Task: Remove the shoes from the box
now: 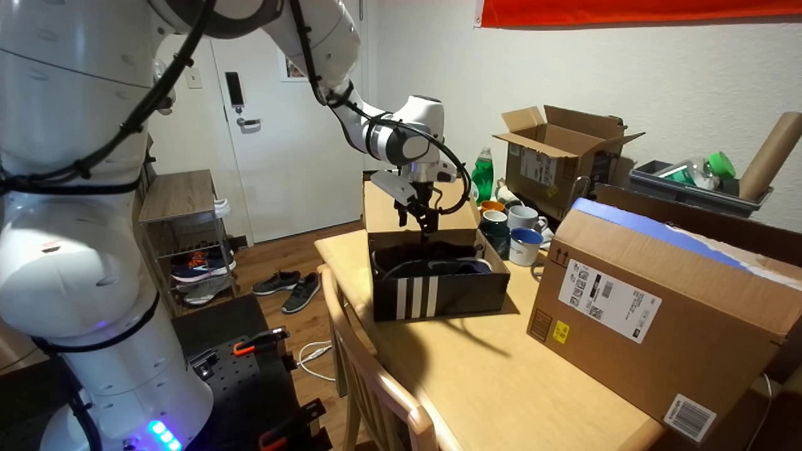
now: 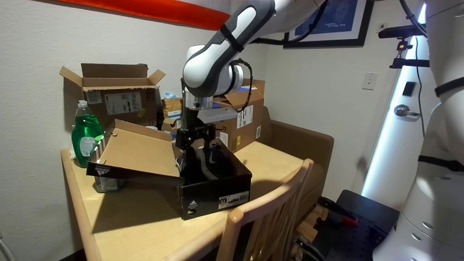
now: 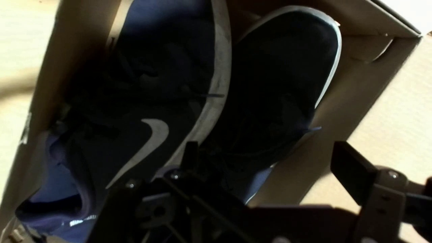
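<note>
Hovering there, jaws apart, the black metal pincer (image 3: pixel 265 147) overhangs dark, pale-soled shoes (image 3: pixel 155 108) inside the white-striped black cardboard shoebox (image 1: pixel 452 296).

Dark, pale-soled shoes (image 3: pixel 189 94), side by side inside the open, white-striped black box (image 1: pixel 467 295)

1. Box lid (image 2: pixel 139 154), left in an exterior view: "adidas" with striped logo.
2. Box (image 2: pixel 206 197), near end: adidas logo, printed "11".
3. Left shoe (image 3: pixel 145 101): Nike swoosh.
4. Small wall plate (image 2: pixel 382 27), far right: "A".
5. Near-right carton (image 1: pixel 677 351): upward arrows.
</note>
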Robot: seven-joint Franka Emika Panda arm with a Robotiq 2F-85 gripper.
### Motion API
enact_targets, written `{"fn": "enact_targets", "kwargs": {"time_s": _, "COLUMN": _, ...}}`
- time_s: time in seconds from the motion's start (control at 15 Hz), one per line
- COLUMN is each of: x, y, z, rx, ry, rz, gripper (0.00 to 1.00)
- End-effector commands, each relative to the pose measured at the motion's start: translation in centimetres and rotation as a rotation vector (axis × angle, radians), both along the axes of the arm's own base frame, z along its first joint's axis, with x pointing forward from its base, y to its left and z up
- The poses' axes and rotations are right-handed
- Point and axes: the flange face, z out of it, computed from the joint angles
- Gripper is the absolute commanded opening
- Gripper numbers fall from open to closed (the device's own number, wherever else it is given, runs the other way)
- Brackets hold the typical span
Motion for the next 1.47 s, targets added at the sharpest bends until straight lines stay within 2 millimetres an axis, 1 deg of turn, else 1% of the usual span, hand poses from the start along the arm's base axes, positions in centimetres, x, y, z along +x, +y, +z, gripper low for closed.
{"fn": "enact_targets", "kwargs": {"time_s": 0.0, "x": 0.6, "y": 0.8, "z": 0.2, "rx": 0.009, "ry": -0.013, "rz": 0.027, "gripper": 1.0}}
{"fn": "enact_targets", "kwargs": {"time_s": 0.2, "x": 1.2, "y": 1.3, "z": 0.2, "rx": 0.016, "ry": -0.011, "rz": 0.035, "gripper": 1.0}}
{"fn": "enact_targets", "kwargs": {"time_s": 0.47, "x": 2.2, "y": 1.4, "z": -0.1, "rx": 0.029, "ry": -0.014, "rz": 0.044, "gripper": 1.0}}
{"fn": "enact_targets", "kwargs": {"time_s": 0.6, "x": 3.0, "y": 1.4, "z": -0.6, "rx": 0.077, "ry": -0.01, "rz": 0.045, "gripper": 1.0}}
{"fn": "enact_targets", "kwargs": {"time_s": 0.67, "x": 3.2, "y": 1.8, "z": -0.7, "rx": 0.121, "ry": -0.017, "rz": 0.048, "gripper": 1.0}}
{"fn": "enact_targets", "kwargs": {"time_s": 0.8, "x": 3.5, "y": 3.3, "z": -0.7, "rx": 0.22, "ry": -0.023, "rz": 0.031, "gripper": 1.0}}
{"fn": "enact_targets", "kwargs": {"time_s": 0.93, "x": 3.3, "y": 4.8, "z": -0.2, "rx": 0.252, "ry": -0.033, "rz": 0.018, "gripper": 1.0}}
{"fn": "enact_targets", "kwargs": {"time_s": 1.13, "x": 3.0, "y": 5.9, "z": 0.5, "rx": 0.286, "ry": -0.057, "rz": 0.0, "gripper": 1.0}}
{"fn": "enact_targets", "kwargs": {"time_s": 1.27, "x": 2.8, "y": 5.5, "z": 0.6, "rx": 0.234, "ry": -0.074, "rz": 0.019, "gripper": 1.0}}
{"fn": "enact_targets", "kwargs": {"time_s": 1.4, "x": 2.7, "y": 4.1, "z": 0.8, "rx": 0.2, "ry": -0.05, "rz": 0.014, "gripper": 1.0}}
